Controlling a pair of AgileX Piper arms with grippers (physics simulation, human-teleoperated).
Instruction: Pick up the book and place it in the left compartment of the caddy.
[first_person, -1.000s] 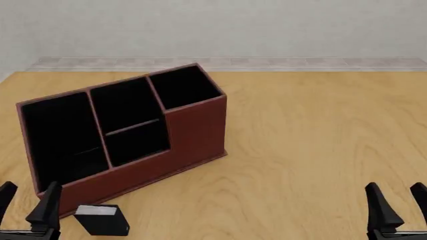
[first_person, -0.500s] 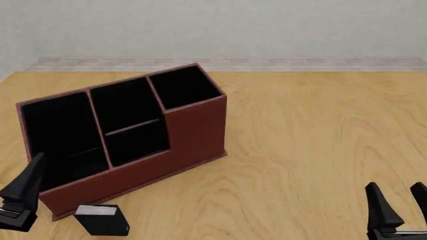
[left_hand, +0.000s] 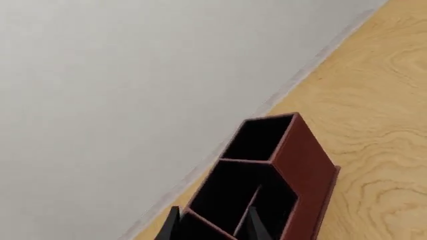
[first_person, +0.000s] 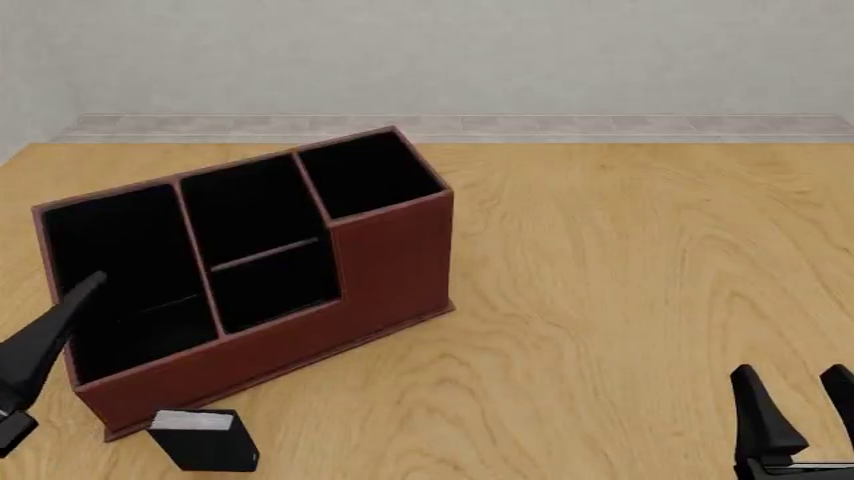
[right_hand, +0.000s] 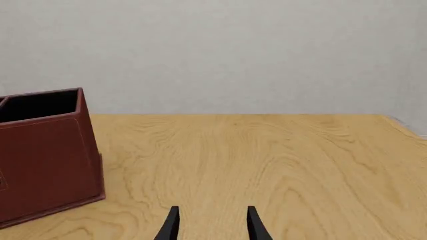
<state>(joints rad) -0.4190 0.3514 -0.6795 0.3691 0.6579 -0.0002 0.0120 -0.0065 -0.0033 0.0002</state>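
Over the last second the left end effector (first_person: 30, 362) has swung up from the counter's near edge and tilted toward the caddy (first_person: 387, 265), so it now leans in front of the left compartment (first_person: 120, 275) rather than over the book (first_person: 203, 440). Its fingers are spread apart and grasp nothing. That likely means the approach is still being lined up: the book is not yet picked up, and the arm would have to come back down toward the near left corner to reach it.

The right end effector (first_person: 801, 415) has not moved; it sits released, fingers parted, at the near right corner, well apart from everything.

The book stands on the counter (first_person: 627, 270) at its near left corner, just in front of the caddy's lower front wall, whether touching it I cannot tell. It is a small, thick block with matte black covers and a pale page edge facing up.

The caddy is a rigid, reddish-brown, leather-look box with a stepped front wall and black-lined sections, set at an angle toward the left edge. The counter is smooth, light wood grain.
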